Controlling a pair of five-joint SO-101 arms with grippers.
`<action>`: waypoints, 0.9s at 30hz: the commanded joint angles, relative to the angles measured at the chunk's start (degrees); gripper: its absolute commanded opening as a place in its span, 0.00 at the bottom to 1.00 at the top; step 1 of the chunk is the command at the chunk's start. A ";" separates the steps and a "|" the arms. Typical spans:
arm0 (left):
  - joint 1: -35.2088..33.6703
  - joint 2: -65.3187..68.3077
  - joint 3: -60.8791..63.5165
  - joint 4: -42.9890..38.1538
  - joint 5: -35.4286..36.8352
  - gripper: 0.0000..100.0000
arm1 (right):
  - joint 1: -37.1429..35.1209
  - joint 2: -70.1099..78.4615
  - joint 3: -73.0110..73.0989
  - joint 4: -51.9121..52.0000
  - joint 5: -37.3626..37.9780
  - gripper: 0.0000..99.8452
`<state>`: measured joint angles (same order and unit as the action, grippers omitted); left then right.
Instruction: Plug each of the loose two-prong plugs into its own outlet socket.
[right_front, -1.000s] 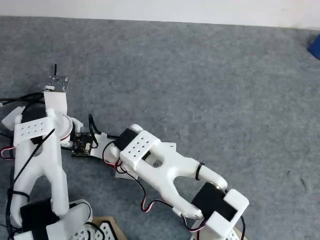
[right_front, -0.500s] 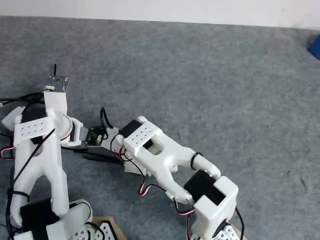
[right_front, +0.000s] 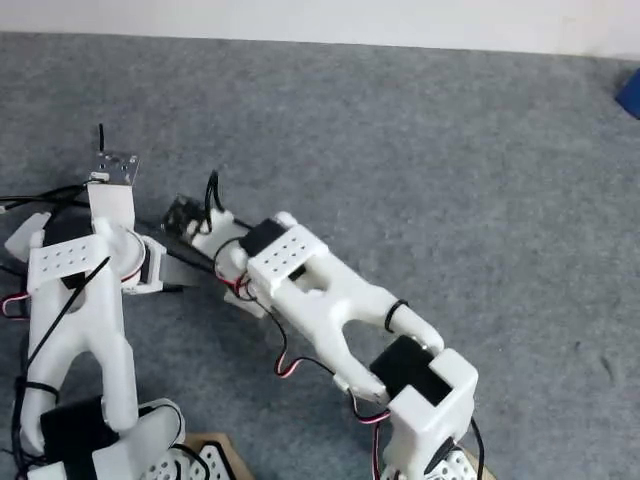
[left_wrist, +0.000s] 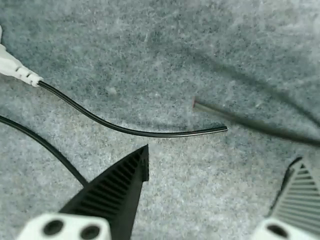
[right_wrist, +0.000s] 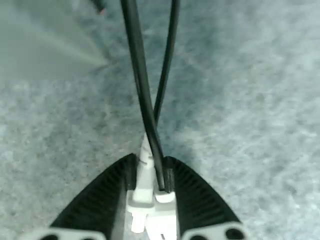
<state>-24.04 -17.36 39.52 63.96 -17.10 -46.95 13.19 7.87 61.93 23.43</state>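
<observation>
finding: the right gripper (right_wrist: 150, 161) is clamped on a white plug (right_wrist: 142, 192). the jaws press its flanks, and two black cords (right_wrist: 141, 90) run away from it over the grey carpet (right_wrist: 260, 100). which way the prongs face we cannot tell. the left gripper (left_wrist: 222, 155) hangs spread wide and empty above the carpet. a second white plug (left_wrist: 15, 69) lies well apart from its fingers, and that plug's black cord (left_wrist: 125, 131) ends in a cut tip ahead of them.

step in hand, as we judge it: carrying the held plug to a socket. to do it well we recommend keeping the grip square on the body so the plug cannot twist. the cords should be led clear, and the prongs lined up with the slots before pushing straight in. the two cords lie close together and could snag.

comparison of views: the right wrist view confirms the clamp and the paired cords. in the high view the right arm (right_front: 320, 300) covers that grip, but there we see it standing just beside the left arm (right_front: 75, 300). the left wrist view adds the loose plug and the cut cord end.
</observation>
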 joint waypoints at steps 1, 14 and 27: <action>0.92 -0.48 -0.22 -0.62 -0.44 0.40 | 0.04 -0.92 -2.86 4.00 3.16 0.03; 1.01 -0.40 -0.22 -0.62 -0.44 0.40 | 1.10 -1.45 5.14 4.09 7.91 0.32; 1.01 -0.04 -0.22 -1.49 -0.44 0.40 | -11.38 -1.27 1.01 10.68 -4.13 0.32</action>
<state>-24.13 -17.19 39.52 63.87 -17.19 -56.35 13.27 12.79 70.46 22.46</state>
